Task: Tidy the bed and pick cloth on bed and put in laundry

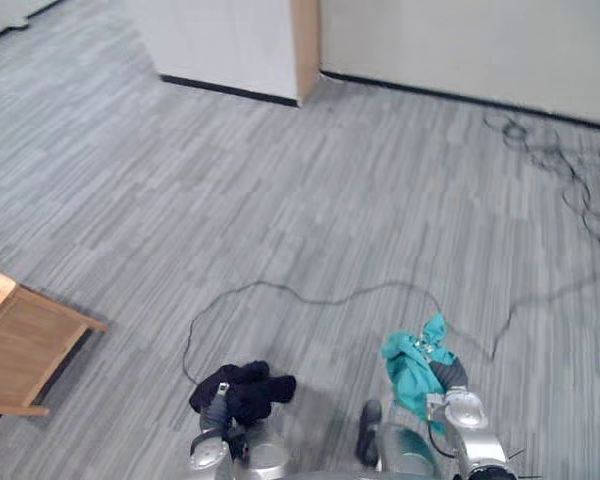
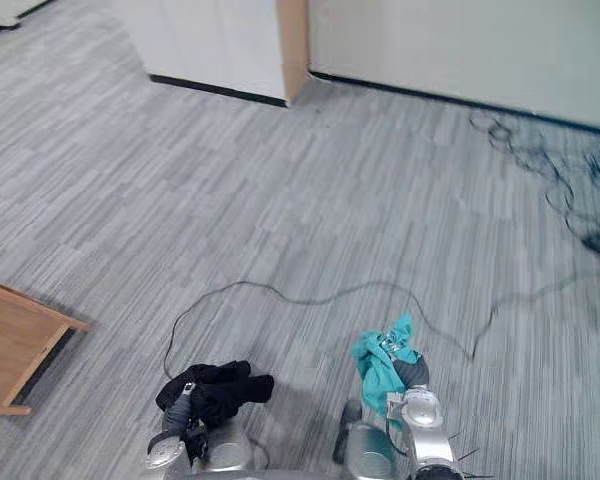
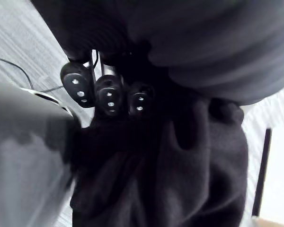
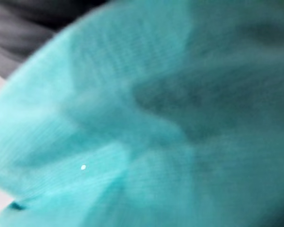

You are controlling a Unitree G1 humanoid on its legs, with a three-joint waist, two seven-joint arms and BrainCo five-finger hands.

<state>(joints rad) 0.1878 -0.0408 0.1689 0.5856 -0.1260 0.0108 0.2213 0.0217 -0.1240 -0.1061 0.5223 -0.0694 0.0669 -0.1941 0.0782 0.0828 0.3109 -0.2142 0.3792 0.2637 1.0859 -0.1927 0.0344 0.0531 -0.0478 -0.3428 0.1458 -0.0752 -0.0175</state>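
Note:
A bunched black cloth (image 1: 245, 388) hangs low in front of me, with my left hand (image 1: 220, 401) shut on it. The left wrist view shows its dark fingertips (image 3: 110, 97) curled into the black fabric (image 3: 180, 179). To the right, a teal cloth (image 1: 414, 368) is bundled over my right hand (image 1: 448, 374), which is shut on it. Teal fabric (image 4: 146, 123) lies right against the right wrist camera and hides that hand's fingers.
Grey striped carpet (image 1: 280, 200) stretches ahead. A wooden piece of furniture (image 1: 25, 345) juts in at the left edge. A white wall block with a wooden edge (image 1: 305, 50) stands at the far side. Cables (image 1: 550, 160) lie tangled at the far right.

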